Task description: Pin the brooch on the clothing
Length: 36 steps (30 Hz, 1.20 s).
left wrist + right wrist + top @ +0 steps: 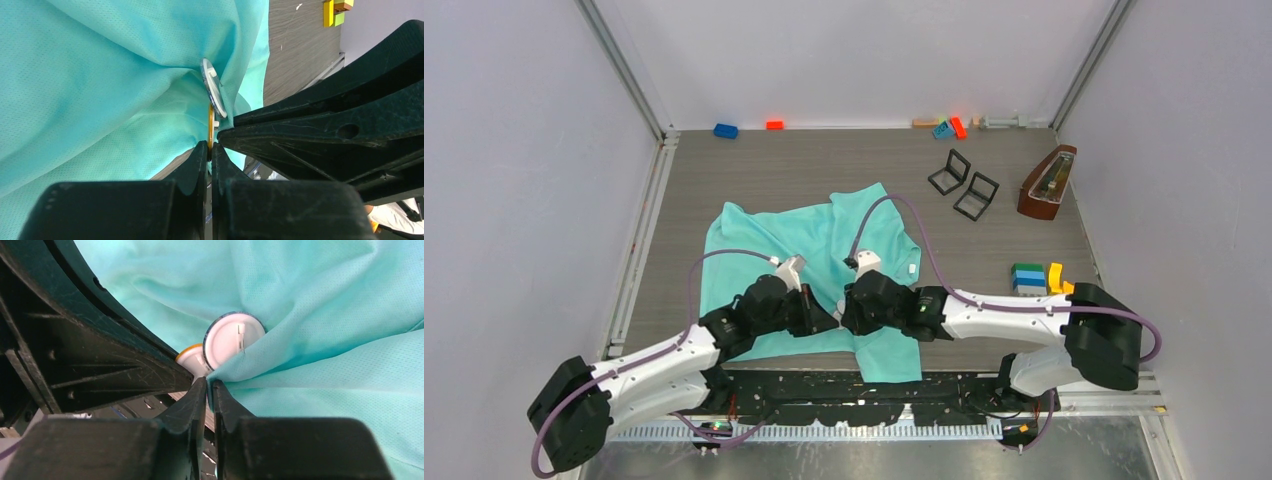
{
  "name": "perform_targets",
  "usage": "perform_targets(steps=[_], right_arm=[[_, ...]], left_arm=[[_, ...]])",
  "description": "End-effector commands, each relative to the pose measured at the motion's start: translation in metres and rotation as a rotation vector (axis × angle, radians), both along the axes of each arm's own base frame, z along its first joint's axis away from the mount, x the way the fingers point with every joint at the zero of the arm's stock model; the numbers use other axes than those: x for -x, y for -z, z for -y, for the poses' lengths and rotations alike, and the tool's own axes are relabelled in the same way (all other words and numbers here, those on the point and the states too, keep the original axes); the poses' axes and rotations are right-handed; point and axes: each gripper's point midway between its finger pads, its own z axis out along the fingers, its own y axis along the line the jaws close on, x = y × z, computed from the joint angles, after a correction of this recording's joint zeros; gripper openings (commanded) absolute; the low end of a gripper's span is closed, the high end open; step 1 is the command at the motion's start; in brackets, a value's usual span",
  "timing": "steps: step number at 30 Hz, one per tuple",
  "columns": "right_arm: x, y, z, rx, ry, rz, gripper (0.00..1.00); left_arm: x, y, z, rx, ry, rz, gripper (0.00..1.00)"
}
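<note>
The turquoise T-shirt (pixel 809 240) lies crumpled on the table in the top view, and fills both wrist views (pixel 100 75) (pixel 325 315). My two grippers meet tip to tip over its near edge. My left gripper (pixel 210 145) (pixel 827 320) is shut on the thin yellow-rimmed disc of the brooch (pixel 210 122). A second, white round disc (pixel 212 90) with a pin on its back (pixel 234 340) sits against a fold of the shirt just beyond. My right gripper (pixel 210 382) (pixel 850 306) is slightly open at that fold of fabric, right beside the yellow-rimmed disc (pixel 191 357).
Along the back wall lie a blue block (pixel 725 130), an orange block (pixel 774 124) and several more blocks (pixel 949 127). Two black frames (pixel 962 183) and a wooden metronome (pixel 1046 183) stand at the back right. Stacked coloured blocks (pixel 1036 278) sit right of the shirt.
</note>
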Motion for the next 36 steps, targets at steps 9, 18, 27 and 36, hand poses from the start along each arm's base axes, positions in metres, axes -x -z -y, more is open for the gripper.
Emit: perform_targets(steps=[9, 18, 27, 36], right_arm=[[-0.003, -0.054, 0.014, -0.101, 0.008, 0.117, 0.43], [0.004, -0.032, 0.008, -0.074, -0.032, 0.077, 0.44], [0.004, -0.003, 0.004, -0.005, -0.040, 0.042, 0.24], [0.003, 0.012, 0.004, 0.020, -0.035, 0.035, 0.05]], left_arm=[[-0.006, -0.013, 0.005, 0.053, -0.014, 0.044, 0.00], [-0.006, -0.013, 0.006, 0.058, -0.014, 0.040, 0.00], [-0.006, -0.017, 0.007, 0.073, -0.007, 0.054, 0.00], [-0.001, -0.027, 0.013, 0.121, 0.054, 0.112, 0.00]])
